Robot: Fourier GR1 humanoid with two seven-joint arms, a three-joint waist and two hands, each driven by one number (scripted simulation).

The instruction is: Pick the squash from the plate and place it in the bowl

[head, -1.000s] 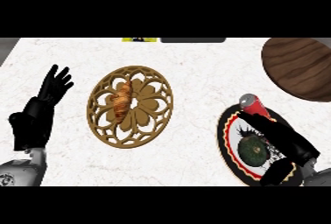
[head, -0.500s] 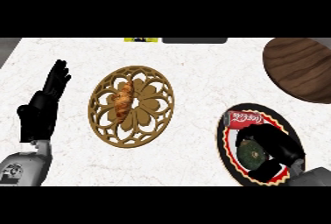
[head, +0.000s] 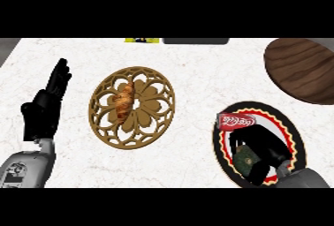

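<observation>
White desk [head: 195, 66]; wooden bowl [head: 303, 68] far right, up from the dark plate [head: 290, 132]. My right hand [head: 261, 152] curls round the dark green squash [head: 246, 158] on that plate. Left hand [head: 46, 106] rests open, left side.

Bare white marble counter [head: 195, 66] lies open between the black-rimmed round plate [head: 295, 132] at near right and the dark brown wooden bowl [head: 303, 68] at far right. The gold openwork round trivet [head: 104, 128] carrying a croissant [head: 124, 99] fills the middle. The left hand [head: 42, 108] stands at the left edge.
</observation>
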